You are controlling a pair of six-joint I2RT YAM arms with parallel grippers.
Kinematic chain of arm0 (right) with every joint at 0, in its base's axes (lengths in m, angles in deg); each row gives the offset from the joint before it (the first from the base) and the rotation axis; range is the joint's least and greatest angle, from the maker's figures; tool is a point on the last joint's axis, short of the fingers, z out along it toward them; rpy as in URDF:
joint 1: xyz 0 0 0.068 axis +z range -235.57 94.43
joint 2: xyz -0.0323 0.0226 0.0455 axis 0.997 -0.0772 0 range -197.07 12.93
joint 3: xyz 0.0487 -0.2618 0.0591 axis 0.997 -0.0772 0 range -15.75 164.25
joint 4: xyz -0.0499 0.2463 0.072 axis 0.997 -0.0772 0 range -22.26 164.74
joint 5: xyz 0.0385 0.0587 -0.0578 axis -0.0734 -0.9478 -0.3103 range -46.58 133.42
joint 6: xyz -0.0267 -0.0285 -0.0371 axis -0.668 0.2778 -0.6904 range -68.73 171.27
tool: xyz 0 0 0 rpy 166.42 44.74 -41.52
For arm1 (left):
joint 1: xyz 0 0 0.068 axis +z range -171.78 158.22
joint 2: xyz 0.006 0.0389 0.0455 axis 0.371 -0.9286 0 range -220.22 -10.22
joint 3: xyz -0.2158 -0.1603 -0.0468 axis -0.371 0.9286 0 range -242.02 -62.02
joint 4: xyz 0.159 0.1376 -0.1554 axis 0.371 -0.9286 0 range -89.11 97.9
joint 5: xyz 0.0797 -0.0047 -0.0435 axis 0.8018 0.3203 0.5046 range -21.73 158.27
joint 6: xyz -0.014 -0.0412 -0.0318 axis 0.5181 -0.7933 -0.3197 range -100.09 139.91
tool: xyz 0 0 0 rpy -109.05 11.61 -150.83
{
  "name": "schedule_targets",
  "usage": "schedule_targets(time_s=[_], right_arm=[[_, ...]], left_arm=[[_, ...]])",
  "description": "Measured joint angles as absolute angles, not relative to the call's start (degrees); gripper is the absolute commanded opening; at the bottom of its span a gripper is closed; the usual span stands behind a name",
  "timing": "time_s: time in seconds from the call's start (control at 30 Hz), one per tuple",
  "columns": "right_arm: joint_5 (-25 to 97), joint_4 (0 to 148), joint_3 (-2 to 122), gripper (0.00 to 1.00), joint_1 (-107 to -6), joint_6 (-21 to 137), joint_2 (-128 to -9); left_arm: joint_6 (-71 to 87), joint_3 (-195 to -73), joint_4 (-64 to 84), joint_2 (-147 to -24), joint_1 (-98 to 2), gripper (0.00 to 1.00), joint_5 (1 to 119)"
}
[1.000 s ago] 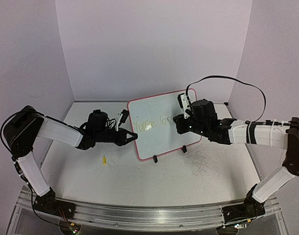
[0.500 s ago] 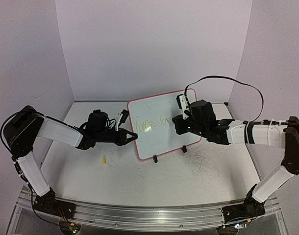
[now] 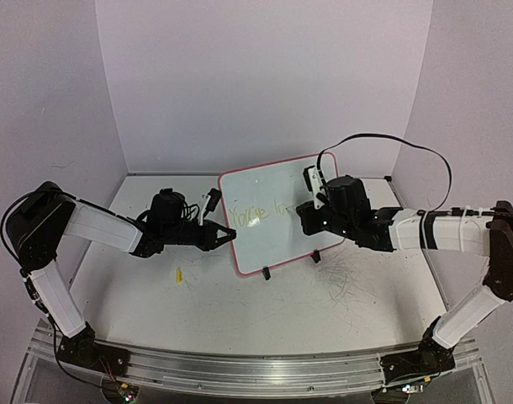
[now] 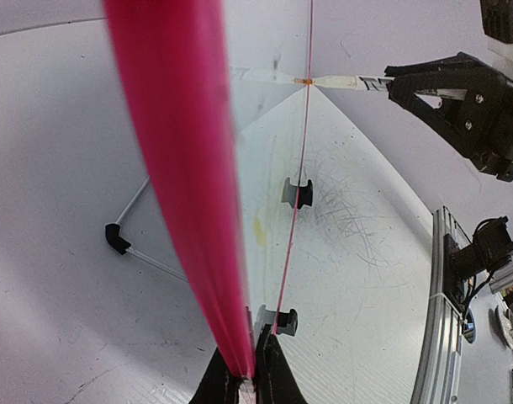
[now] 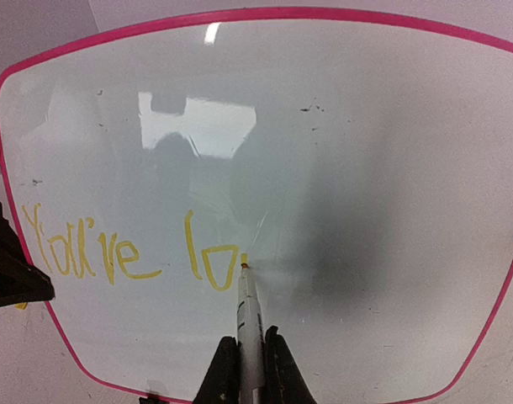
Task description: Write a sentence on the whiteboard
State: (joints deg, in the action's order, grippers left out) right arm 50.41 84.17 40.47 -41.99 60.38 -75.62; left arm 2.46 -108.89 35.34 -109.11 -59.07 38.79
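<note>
Left gripper [image 3: 227, 236]: clamped on the left edge of the whiteboard [image 3: 277, 244], low down. Its own wrist camera shows both fingers pinching the pink rim.
Yellow bit [image 3: 179, 275]: a small piece lying on the table [image 3: 240, 320] in front of the left arm, well apart from the board.
Whiteboard: upright at mid-table between the two arms, leaning back on its pale wire stand [image 4: 129, 244].
Sentence [image 5: 130, 252]: yellow handwriting at mid-height on the left half of the board, reading "You're lo".
Marker [image 5: 248, 316]: pale barrel, with its yellow tip touching the board just right of the "o". There is dark print on the barrel in the left wrist view, too small to read.
Right gripper [image 5: 250, 370]: fingers closed around the marker's barrel and pointing it at the board's face.
Scribbles [image 3: 345, 278]: faint grey scratch marks on the table, in front of the board's right corner.
Top view: the writing shows only as faint yellow handwriting, but the letters can just be made out.
Right wrist view: the one where the words can be read most clearly.
Left wrist view: the board is seen edge-on. The marker tip meets the glossy face and is mirrored in it, and the wire leg behind the board is visible.
</note>
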Motion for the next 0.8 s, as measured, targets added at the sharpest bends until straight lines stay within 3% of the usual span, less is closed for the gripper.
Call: schedule_targets(time_s=[0.8], right_arm=[[53.3, 83.3, 42.6, 0.00, -41.8, 60.5, -76.2]], left_arm=[[2.4, -108.9, 35.3, -109.1, -59.1, 0.00, 38.8]])
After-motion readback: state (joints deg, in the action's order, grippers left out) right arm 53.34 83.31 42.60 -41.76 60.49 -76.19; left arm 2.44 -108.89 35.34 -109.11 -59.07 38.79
